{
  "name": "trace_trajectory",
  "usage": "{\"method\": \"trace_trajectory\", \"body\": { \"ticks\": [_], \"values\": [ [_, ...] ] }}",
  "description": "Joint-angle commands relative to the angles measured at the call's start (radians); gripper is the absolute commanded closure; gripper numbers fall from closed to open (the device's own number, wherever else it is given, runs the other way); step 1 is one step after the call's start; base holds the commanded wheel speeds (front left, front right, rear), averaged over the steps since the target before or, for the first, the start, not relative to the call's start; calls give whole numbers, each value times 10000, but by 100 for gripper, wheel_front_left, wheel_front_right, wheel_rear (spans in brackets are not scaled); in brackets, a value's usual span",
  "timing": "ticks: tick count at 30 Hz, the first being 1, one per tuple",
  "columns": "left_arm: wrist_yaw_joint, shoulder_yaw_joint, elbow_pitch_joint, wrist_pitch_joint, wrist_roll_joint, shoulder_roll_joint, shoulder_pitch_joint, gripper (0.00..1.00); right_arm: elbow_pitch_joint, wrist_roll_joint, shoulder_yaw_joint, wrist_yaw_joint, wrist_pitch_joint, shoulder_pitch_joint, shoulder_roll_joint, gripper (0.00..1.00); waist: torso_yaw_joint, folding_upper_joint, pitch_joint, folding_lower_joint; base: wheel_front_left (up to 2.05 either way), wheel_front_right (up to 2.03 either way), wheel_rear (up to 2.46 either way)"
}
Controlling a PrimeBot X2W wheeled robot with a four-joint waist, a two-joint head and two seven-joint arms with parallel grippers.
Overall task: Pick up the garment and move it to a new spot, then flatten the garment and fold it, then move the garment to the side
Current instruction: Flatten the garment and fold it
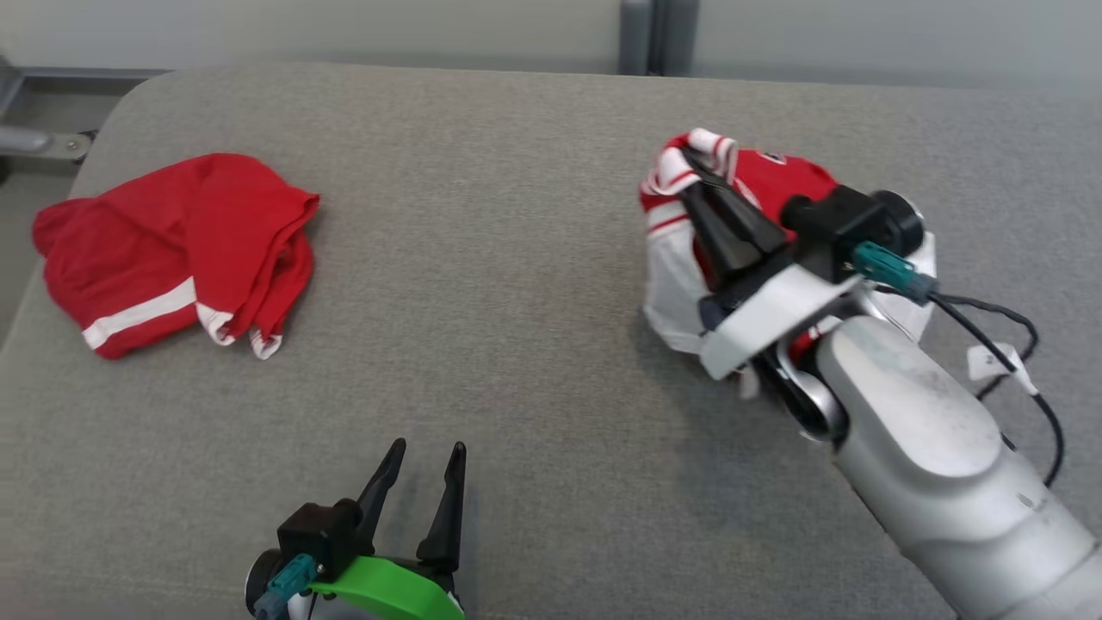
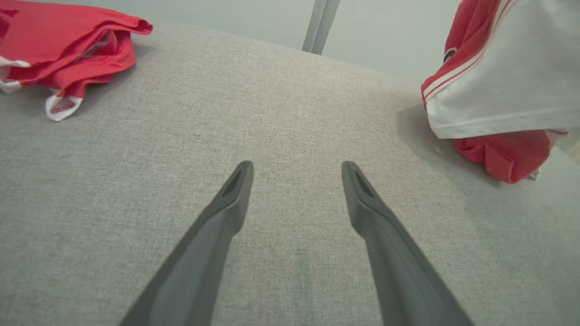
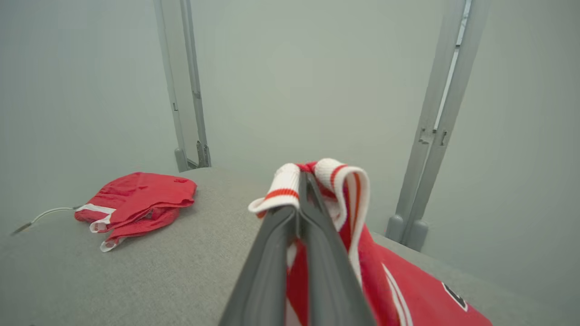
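The garment (image 1: 796, 176) is a red and white jersey, bunched at the right of the grey padded surface (image 1: 516, 258). My right gripper (image 1: 691, 164) is shut on its striped white-and-red ribbed edge (image 3: 340, 174), and the cloth hangs down from the fingers. In the right wrist view the right gripper (image 3: 302, 177) has its fingers pressed together with the garment (image 3: 408, 290) trailing below. In the left wrist view the garment (image 2: 507, 81) hangs at the upper right, its lower folds near the surface. My left gripper (image 1: 428, 448) stands open at the front edge, holding nothing, with bare fabric under the left gripper (image 2: 297, 166).
A second piece of clothing, red shorts (image 1: 172, 241) with white stripes, lies crumpled at the far left of the surface. Grey metal posts (image 1: 659, 34) rise behind the back edge. A black cable (image 1: 1024, 344) loops beside my right wrist.
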Motion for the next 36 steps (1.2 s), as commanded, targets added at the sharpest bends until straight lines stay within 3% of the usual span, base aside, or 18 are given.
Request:
{"method": "trace_trajectory", "body": {
  "ticks": [1,5,9,12,17,27,28,29,30,36],
  "values": [
    [-28,-30,25,-3,-18,30,126,0,88,124,197,-7,-102,-357,129,100,1027,0,-72,0,0,0,0],
    [-25,-62,46,-3,-26,31,260,0,278,601,811,-8,-279,-1499,682,100,1512,0,-115,0,0,0,0],
    [-25,-17,66,-3,40,30,411,0,-51,808,481,-8,-344,-2032,732,100,1619,0,-157,0,0,0,0],
    [-7,29,46,-3,102,28,449,0,-211,595,-299,-11,-342,-1703,367,100,1428,0,-138,0,0,0,0],
    [-8,9,-6,-3,138,28,271,0,511,175,-1221,-11,-341,-1146,-482,100,1026,0,-48,0,0,0,0],
    [-21,-79,12,-3,338,31,-150,0,3110,-463,-3172,-11,-342,495,-1920,100,155,0,168,0,0,0,0],
    [-22,-86,29,-3,364,30,-153,0,3409,-531,-3353,-11,-343,646,-1930,84,107,0,162,0,0,0,0],
    [-22,-83,39,-3,384,30,-153,0,3614,-576,-3563,-10,-343,733,-1913,52,56,0,149,0,0,0,0],
    [-23,-77,46,-3,403,33,-142,0,3823,-650,-3752,-11,-343,841,-1909,0,9,0,125,0,0,0,0],
    [-27,-27,23,-3,372,33,-133,0,3750,-937,-4919,-11,-343,1707,-1535,0,-294,0,-59,0,0,0,0]
  ]
}}
